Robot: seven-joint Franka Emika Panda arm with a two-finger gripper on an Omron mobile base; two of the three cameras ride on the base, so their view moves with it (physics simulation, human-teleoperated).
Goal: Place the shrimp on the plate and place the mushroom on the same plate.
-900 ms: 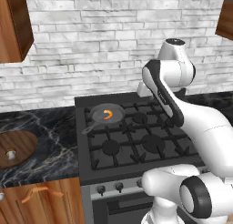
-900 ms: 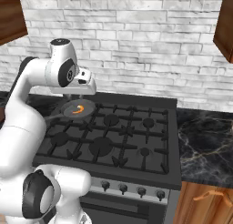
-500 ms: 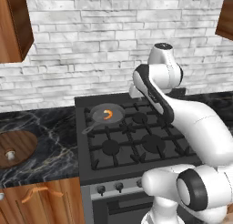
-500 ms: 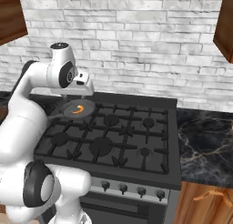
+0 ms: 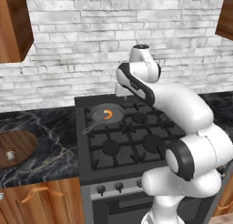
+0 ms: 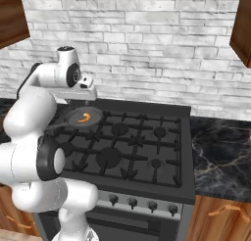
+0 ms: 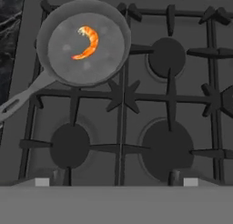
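Note:
The shrimp is a small orange curl lying in a dark grey frying pan on the stove's back left burner. My gripper hangs high above the stove, just in front of and to the right of the pan, pointing down. Its fingertips stand wide apart, open and holding nothing. A tiny pale and brown piece, apparently the mushroom, sits on the round wooden board on the left counter. The plate is out of view.
The black gas stove has raised grates over its burners. The pan's handle sticks out toward the stove's front left. Dark marble counters flank the stove, with a brick wall behind and wooden cabinets above.
My arm has swung to the left, bringing the hand from the stove's middle to just beside the pan. The shrimp and pan have not moved.

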